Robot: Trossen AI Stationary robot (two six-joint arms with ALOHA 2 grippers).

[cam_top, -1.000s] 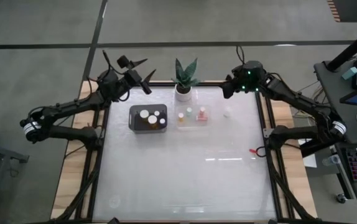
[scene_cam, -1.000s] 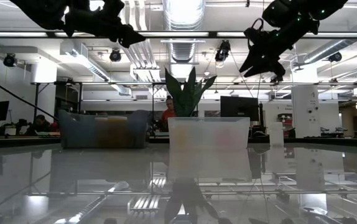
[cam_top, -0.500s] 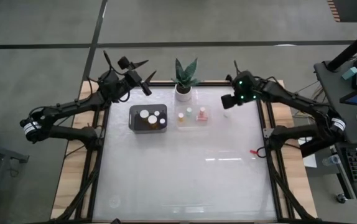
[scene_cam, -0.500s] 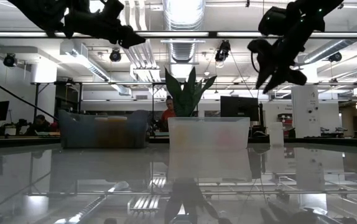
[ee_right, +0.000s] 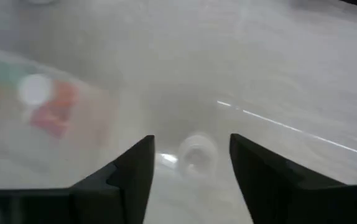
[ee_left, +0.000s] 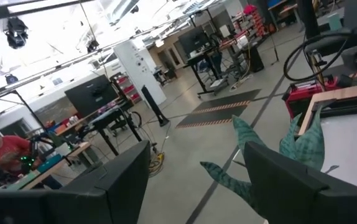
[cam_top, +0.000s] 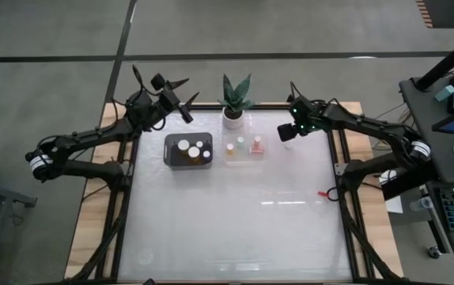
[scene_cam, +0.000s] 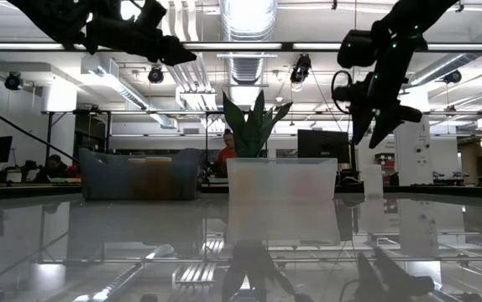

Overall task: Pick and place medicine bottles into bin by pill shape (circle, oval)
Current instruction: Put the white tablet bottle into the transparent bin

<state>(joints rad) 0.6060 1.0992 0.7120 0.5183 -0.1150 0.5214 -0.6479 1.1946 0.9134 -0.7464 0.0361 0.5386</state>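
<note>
Right wrist view: right gripper [ee_right: 191, 168] lowered from a second ago, jaws now apart, straddling white bottle [ee_right: 196, 151] near tabletop's far right edge; pick apparently imminent. Left gripper [cam_top: 181, 96] open, idle at far-left corner.

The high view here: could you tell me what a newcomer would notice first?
The potted plant at the table's far edge stands out, with a dark bin of white-capped bottles and a clear bin side by side in front of it. The right gripper hangs open above a lone bottle right of the clear bin; the left gripper waits, raised, at the far left corner.
</note>
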